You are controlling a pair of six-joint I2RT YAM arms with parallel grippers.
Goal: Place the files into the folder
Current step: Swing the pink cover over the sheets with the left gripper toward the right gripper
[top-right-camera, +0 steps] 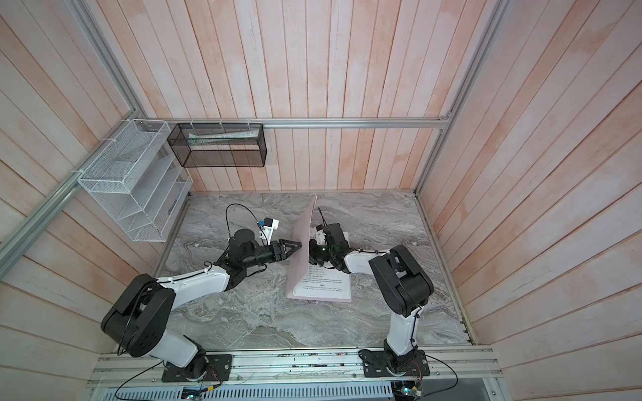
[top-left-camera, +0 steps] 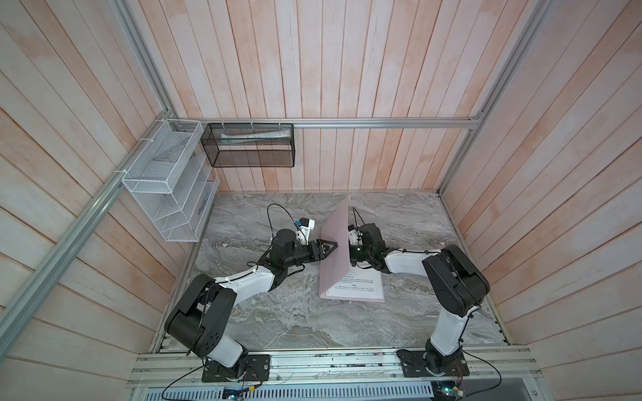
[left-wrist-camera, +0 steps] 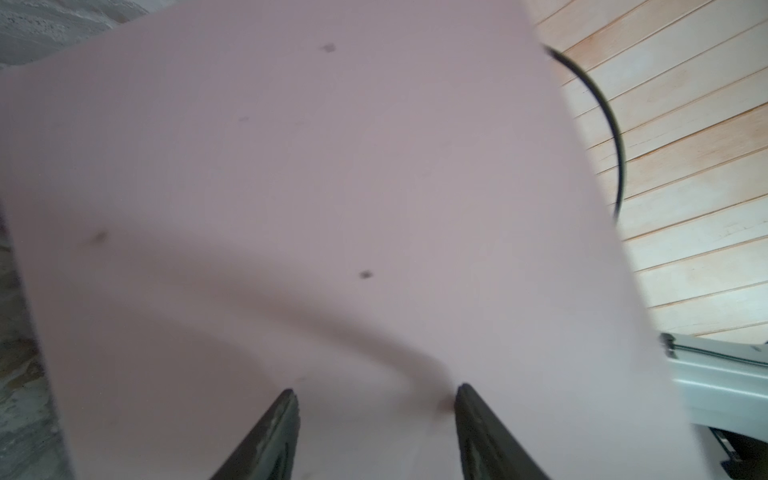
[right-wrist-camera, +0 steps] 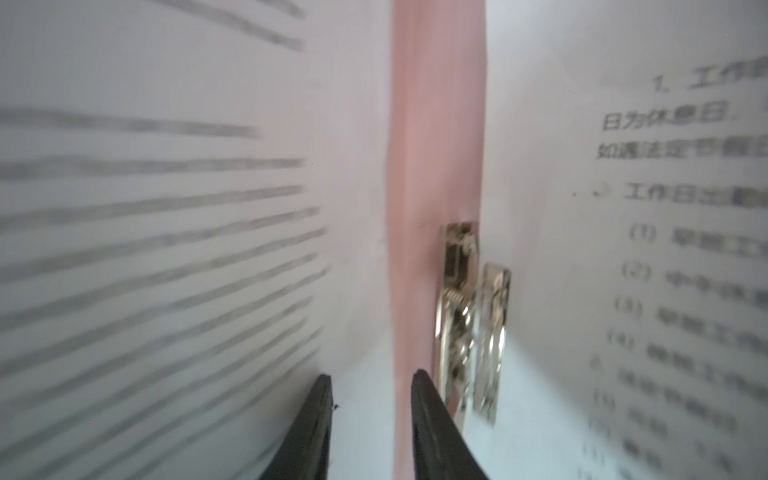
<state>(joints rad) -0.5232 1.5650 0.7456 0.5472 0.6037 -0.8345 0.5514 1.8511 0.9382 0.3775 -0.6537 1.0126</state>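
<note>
Worktop (top-left-camera: 278,312): grey marble. Your folder (top-left-camera: 335,243) sits mid-frame in both top views, half open, with the back cover flat on the worktop and the front cover standing near upright between your two arms. Files (top-left-camera: 361,288) lie on the flat cover. The right wrist view shows printed sheets either side of the pink spine. Left fingers (left-wrist-camera: 274,432) are apart, tips at the cover's outer face, holding nothing. Right fingers (right-wrist-camera: 432,424) are narrowly parted inside the folder, nothing pinched. The silver clip (right-wrist-camera: 457,311) is on the spine just beside them.
</note>
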